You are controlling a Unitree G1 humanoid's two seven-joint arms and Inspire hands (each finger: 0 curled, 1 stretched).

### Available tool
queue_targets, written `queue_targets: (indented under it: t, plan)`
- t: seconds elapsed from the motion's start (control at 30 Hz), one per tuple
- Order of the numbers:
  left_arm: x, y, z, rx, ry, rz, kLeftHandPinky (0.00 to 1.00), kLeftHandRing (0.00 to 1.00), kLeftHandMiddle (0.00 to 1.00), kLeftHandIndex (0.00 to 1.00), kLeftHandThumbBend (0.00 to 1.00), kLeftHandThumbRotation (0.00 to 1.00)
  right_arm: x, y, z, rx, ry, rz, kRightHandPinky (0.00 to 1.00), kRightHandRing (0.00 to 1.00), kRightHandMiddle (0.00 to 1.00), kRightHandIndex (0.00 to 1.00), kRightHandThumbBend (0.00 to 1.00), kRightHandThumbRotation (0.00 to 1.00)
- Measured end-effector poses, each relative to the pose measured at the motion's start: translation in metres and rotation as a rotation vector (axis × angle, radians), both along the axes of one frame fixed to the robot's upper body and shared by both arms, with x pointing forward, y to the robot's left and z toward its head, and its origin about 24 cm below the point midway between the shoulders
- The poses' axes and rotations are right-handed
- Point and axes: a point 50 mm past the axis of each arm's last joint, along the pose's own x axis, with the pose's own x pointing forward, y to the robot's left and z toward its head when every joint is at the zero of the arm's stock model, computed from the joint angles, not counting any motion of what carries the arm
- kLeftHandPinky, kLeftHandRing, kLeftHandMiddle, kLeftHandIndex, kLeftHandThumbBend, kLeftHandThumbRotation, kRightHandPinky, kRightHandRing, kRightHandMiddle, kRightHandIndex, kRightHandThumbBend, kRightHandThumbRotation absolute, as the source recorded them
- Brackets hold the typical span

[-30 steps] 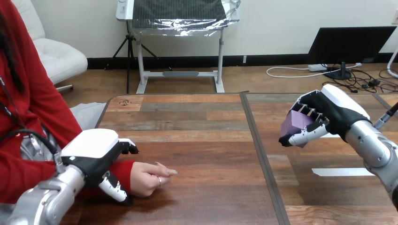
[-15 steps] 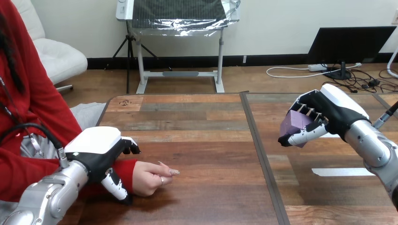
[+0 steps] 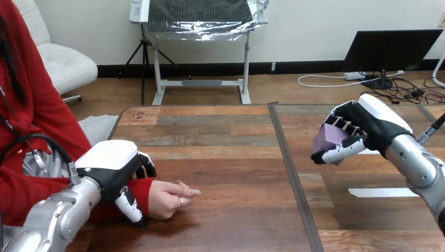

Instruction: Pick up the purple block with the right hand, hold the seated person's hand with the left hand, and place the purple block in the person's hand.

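Clutching purple block (image 3: 330, 137): right hand (image 3: 368, 126), raised | left hand (image 3: 109, 169) closing round person's wrist (image 3: 141, 189)

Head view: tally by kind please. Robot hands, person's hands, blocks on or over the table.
Robot hands: 2 (left hand closing round the person's wrist, right hand curled round the purple block)
Person's hands: 1 (the person's hand, resting on the table)
Blocks: 1 (purple, held above the table)
Total: 4

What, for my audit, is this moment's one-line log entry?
right hand: shut on purple block | left hand: closing round person's wrist | person's hand: on table
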Motion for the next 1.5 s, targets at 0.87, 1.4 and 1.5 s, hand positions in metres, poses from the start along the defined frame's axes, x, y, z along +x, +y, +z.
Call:
queue_targets:
  t: [0.87, 1.4, 1.5]
  plan:
    - [0.0035, 0.0037, 0.0003, -0.044, 0.08, 0.065, 0.31, 0.39, 0.46, 0.48, 0.86, 0.0, 0.0, 0.0, 0.0, 0.001, 0.001, 0.0, 0.39, 0.41, 0.46, 0.49, 0.78, 0.0]
    - [0.0034, 0.0037, 0.0004, -0.052, 0.09, 0.069, 0.25, 0.32, 0.41, 0.43, 0.85, 0.0, 0.0, 0.0, 0.0, 0.001, 0.001, 0.0, 0.39, 0.41, 0.46, 0.49, 0.78, 0.0]
    - [0.0033, 0.0042, 0.0006, -0.052, 0.096, 0.074, 0.25, 0.32, 0.4, 0.43, 0.84, 0.0, 0.0, 0.0, 0.0, 0.001, 0.001, 0.0, 0.39, 0.41, 0.46, 0.49, 0.79, 0.0]
